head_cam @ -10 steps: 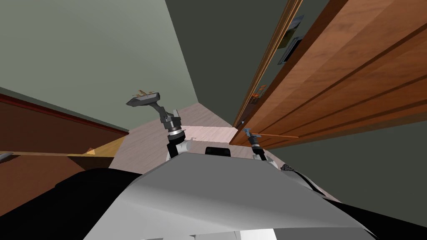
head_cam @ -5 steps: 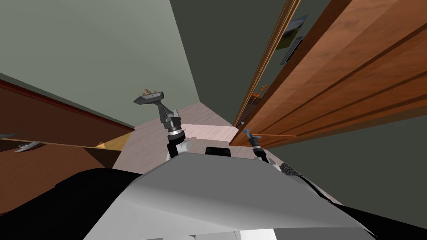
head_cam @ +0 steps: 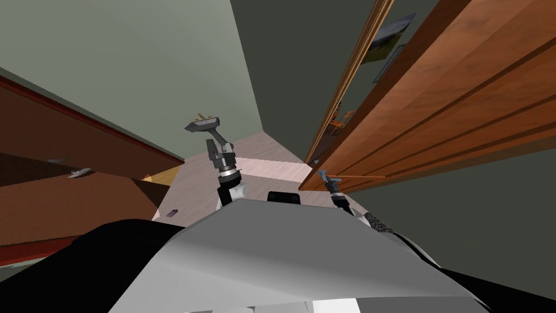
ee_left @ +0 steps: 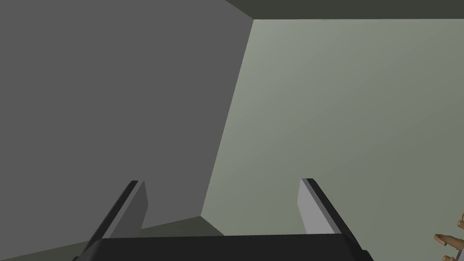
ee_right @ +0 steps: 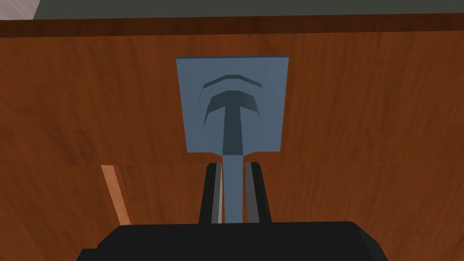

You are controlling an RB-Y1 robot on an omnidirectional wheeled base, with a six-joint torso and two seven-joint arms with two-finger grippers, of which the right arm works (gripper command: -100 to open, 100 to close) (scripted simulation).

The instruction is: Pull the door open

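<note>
Two thin fingers (ee_right: 218, 190) of the right gripper (ee_right: 234, 165) are pressed against the sides of the blue-grey lever handle (ee_right: 233, 104), which is mounted on the brown wooden door (head_cam: 461, 108) close at the robot's right. Its left gripper (ee_left: 222, 180) is held raised, fingers spread wide with nothing between them

Dim, flat light; splayed edges.

Right fingers (ee_right: 218, 195) clamped, left fingers (ee_left: 311, 207) apart
</note>
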